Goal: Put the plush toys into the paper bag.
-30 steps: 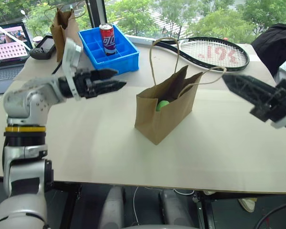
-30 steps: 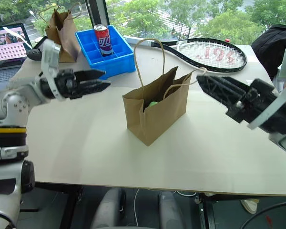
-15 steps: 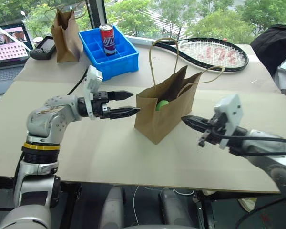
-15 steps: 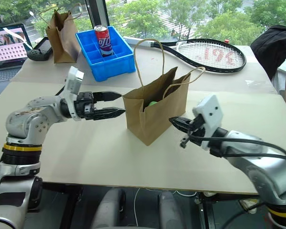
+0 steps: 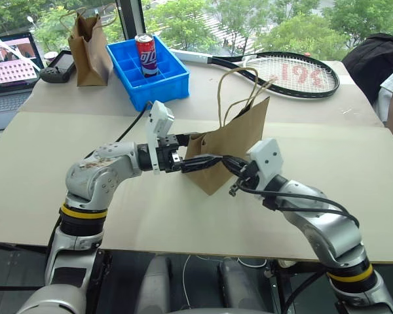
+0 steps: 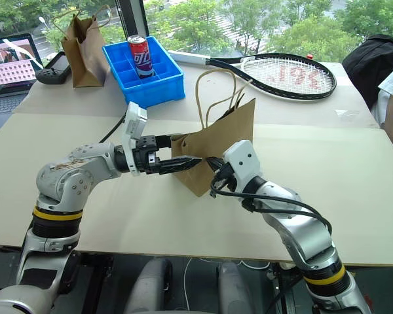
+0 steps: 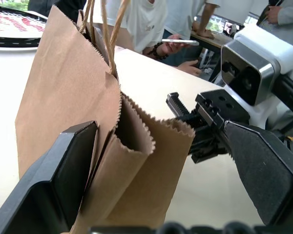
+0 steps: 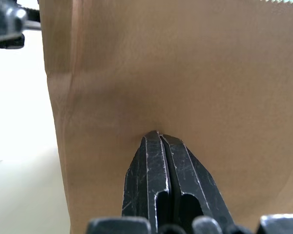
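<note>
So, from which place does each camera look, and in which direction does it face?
Left eye view: on the head, looking forward and down over the table; both arms show, meeting at the paper bag.
Right eye view: same head camera's other eye, same scene.
Left wrist view: looks along the left hand, whose open fingers straddle the bag's edge; the right hand shows beyond.
Right wrist view: looks along the shut right hand, tips pressed against the bag's side.
All views share the bag.
</note>
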